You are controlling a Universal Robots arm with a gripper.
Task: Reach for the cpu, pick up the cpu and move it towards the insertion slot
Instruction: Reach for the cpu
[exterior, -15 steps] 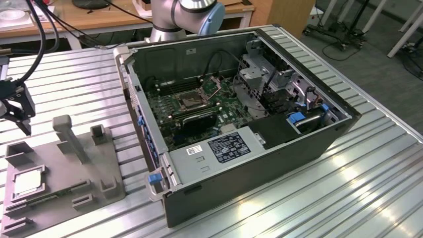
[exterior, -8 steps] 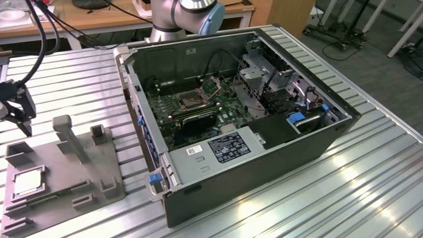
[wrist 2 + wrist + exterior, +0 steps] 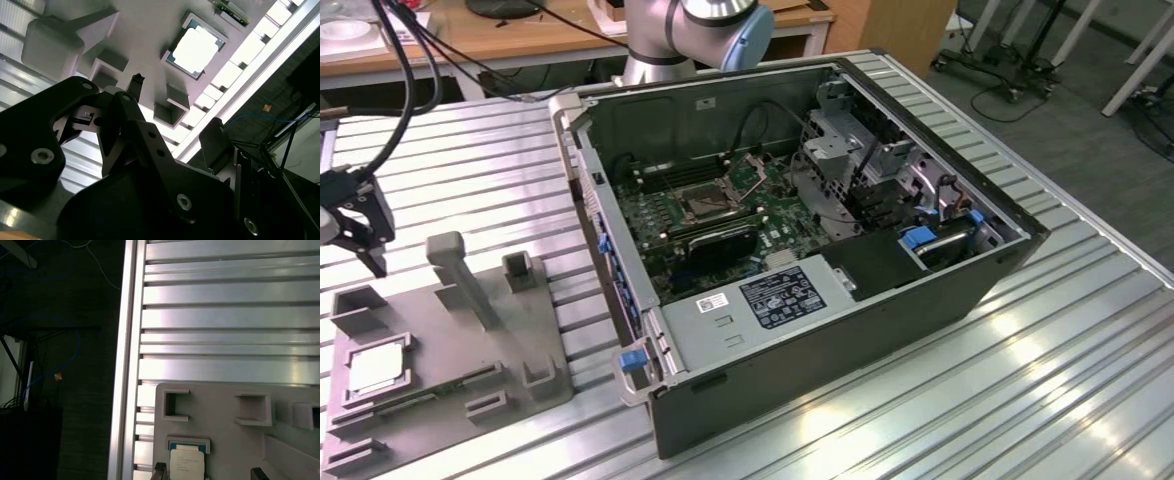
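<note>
In the exterior view the pincer point(image 3: 358, 235) hangs at the left edge of the frame, its fingers apart, above the grey tray point(image 3: 520, 335). The cpu point(image 3: 374, 368) lies untouched in a tray recess at lower left. The insertion slot point(image 3: 698, 200) sits mid-frame inside the open computer case point(image 3: 854, 320) on the desk point(image 3: 1014, 380)

Downward-pointing jaws, apart and empty.
</note>
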